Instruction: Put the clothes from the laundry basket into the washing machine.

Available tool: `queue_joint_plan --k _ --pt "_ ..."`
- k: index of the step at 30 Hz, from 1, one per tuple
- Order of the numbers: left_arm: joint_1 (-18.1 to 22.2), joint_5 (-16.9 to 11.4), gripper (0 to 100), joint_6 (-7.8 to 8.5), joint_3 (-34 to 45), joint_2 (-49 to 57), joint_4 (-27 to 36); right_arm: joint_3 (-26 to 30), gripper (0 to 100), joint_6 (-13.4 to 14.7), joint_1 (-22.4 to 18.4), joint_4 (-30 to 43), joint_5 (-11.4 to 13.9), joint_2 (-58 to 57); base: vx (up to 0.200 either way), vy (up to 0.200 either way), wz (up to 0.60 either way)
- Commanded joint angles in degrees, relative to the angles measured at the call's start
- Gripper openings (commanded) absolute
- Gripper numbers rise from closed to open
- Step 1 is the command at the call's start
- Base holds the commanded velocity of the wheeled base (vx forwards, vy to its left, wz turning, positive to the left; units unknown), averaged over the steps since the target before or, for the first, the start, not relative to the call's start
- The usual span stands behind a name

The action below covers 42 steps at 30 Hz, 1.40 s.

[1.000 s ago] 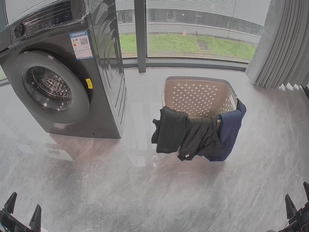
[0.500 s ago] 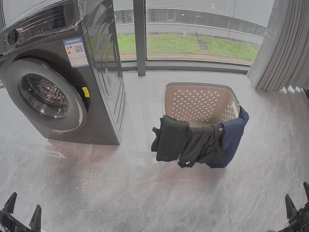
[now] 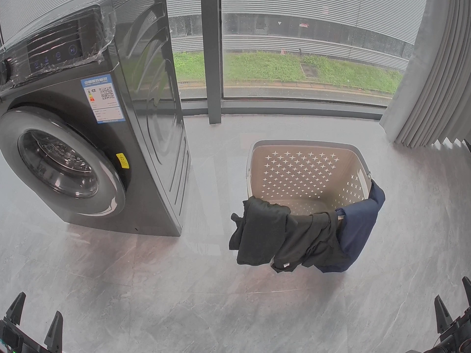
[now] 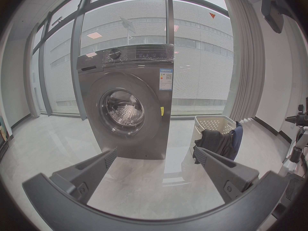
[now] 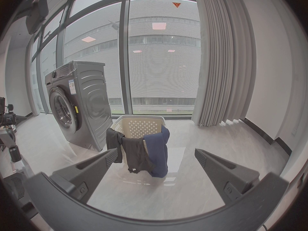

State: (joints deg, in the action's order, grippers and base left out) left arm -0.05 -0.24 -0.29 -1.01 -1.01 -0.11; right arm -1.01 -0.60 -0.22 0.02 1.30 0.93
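Directions are counted from the robot, with 12 o'clock straight ahead.

A dark grey washing machine (image 3: 88,123) is seen standing on the pale marble floor (image 3: 196,295) at about 11 o'clock. Its round glass door (image 3: 59,165) is shut against the front, and its control panel is wrapped in clear film.

The laundry basket (image 3: 308,144), beige with star-shaped holes, is set on the floor at about 1 o'clock, well apart from the machine.

The clothes are draped over the basket's near rim and hang down its outer side. A black garment (image 3: 259,231) is hung at the corner towards 9 o'clock. A second black garment (image 3: 309,241) is hung just beside it and overlaps it. A navy garment (image 3: 358,229) is laid over the corner towards 3 o'clock, touching the second black one.

The left tool (image 3: 38,306) is held low at about 10 o'clock, released, with its fingers spread and nothing between them. The right tool (image 3: 451,290) is held low at about 2 o'clock, likewise released and empty. Both are well apart from the basket and the machine.

A large window (image 3: 304,35) is seen at 12 o'clock beyond the basket, and a grey curtain (image 3: 436,64) is hung at about 2 o'clock.
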Motion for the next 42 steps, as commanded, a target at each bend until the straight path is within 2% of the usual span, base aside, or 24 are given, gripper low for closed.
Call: queue_joint_plan --k 1,14,32,42 --pt "0.0 0.0 100 0.03 1.0 1.0 -0.1 1.0 100 0.0 0.0 0.0 0.0 -0.8 0.0 0.0 0.0" --pt "0.0 0.0 100 0.03 1.0 1.0 -0.1 1.0 100 0.0 0.0 0.0 0.0 -0.8 0.0 0.0 0.0" --pt "0.0 0.0 100 0.03 1.0 1.0 -0.1 1.0 100 0.0 0.0 0.0 0.0 -0.8 0.0 -0.2 0.0" --pt "0.0 0.0 100 0.03 1.0 1.0 -0.1 1.0 100 0.0 0.0 0.0 0.0 -0.8 0.02 0.0 0.0"
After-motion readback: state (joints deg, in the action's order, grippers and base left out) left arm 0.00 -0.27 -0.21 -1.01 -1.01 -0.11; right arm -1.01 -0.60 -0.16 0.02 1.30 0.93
